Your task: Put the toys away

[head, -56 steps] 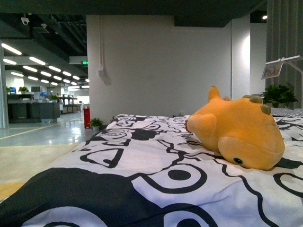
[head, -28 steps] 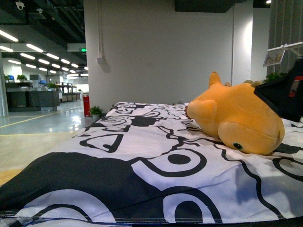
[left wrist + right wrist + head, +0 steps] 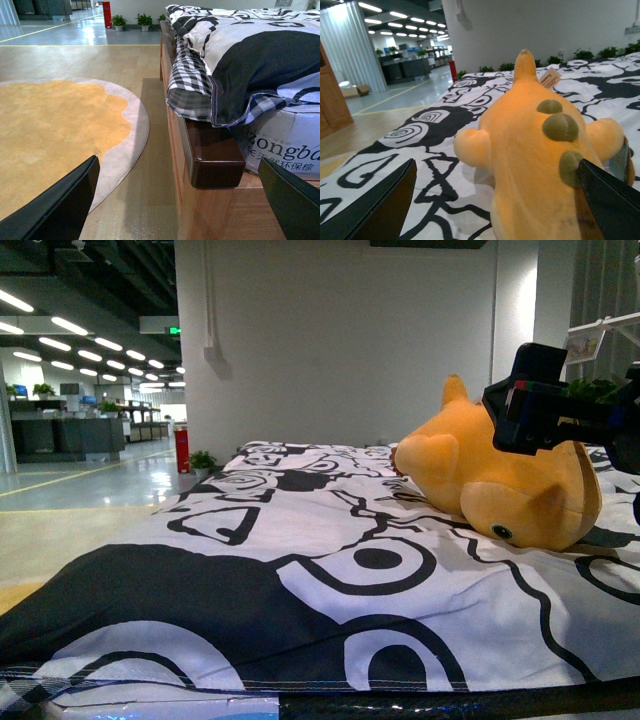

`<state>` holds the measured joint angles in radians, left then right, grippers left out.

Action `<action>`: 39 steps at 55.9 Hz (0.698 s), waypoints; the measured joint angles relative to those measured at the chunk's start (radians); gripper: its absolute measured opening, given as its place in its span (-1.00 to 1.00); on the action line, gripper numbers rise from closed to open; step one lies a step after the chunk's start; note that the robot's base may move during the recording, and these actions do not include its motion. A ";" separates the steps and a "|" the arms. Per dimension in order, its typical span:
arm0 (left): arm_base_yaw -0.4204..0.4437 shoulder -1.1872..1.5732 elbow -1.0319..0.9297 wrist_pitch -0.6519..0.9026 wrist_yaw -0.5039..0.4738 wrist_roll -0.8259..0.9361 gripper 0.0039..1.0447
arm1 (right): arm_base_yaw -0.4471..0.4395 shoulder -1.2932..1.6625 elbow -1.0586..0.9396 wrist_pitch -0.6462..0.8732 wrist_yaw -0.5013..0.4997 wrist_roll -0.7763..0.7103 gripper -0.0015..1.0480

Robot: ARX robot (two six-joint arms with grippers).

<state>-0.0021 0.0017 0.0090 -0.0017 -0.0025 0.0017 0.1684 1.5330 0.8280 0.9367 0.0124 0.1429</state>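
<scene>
- While plush toy (image 3: pixel 500 480) lies on patterned bedcover (image 3: pixel 300 580), right gripper (image 3: pixel 496 167) hangs over it, jaws wide.
- left gripper (image 3: pixel 177 167) wide, empty, beside bed frame (image 3: pixel 210 155).

The plush (image 3: pixel 500 485) is orange-yellow, with three olive-green bumps (image 3: pixel 560 127) down its back, a dark eye (image 3: pixel 502 532) and a pale orange tag (image 3: pixel 550 78). The quilt (image 3: pixel 330 590) under it is white with bold black loops, swirls and blotches; its underside (image 3: pixel 192 80) is black-and-white check. The bed frame (image 3: pixel 210 155) is light brown wood with a dark brown corner. The rug (image 3: pixel 50 130) is orange-yellow with a pale greyish scalloped border. At the plush's 9 o'clock in the front view stands a red bin (image 3: pixel 182 450). The left gripper (image 3: pixel 180 202) and right gripper (image 3: pixel 495 202) have black fingers (image 3: pixel 60 205).
</scene>
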 joint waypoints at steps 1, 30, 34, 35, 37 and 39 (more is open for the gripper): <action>0.000 0.000 0.000 0.000 0.000 0.000 0.88 | 0.000 0.004 0.003 0.000 0.003 -0.004 0.87; 0.000 0.000 0.000 0.000 0.000 0.000 0.88 | 0.026 0.109 0.111 0.011 0.127 -0.211 0.87; 0.000 0.000 0.000 0.000 0.000 0.000 0.88 | 0.014 0.111 0.113 0.006 0.127 -0.215 0.87; 0.000 0.000 0.000 0.000 0.000 0.000 0.88 | 0.011 0.111 0.113 0.005 0.126 -0.215 0.87; 0.000 0.000 0.000 0.000 0.000 0.000 0.88 | 0.004 0.111 0.113 0.000 0.125 -0.216 0.87; 0.000 0.000 0.000 0.000 0.000 0.000 0.88 | 0.000 0.113 0.114 -0.005 0.121 -0.216 0.87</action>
<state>-0.0021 0.0017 0.0090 -0.0017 -0.0025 0.0017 0.1680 1.6455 0.9421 0.9318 0.1329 -0.0734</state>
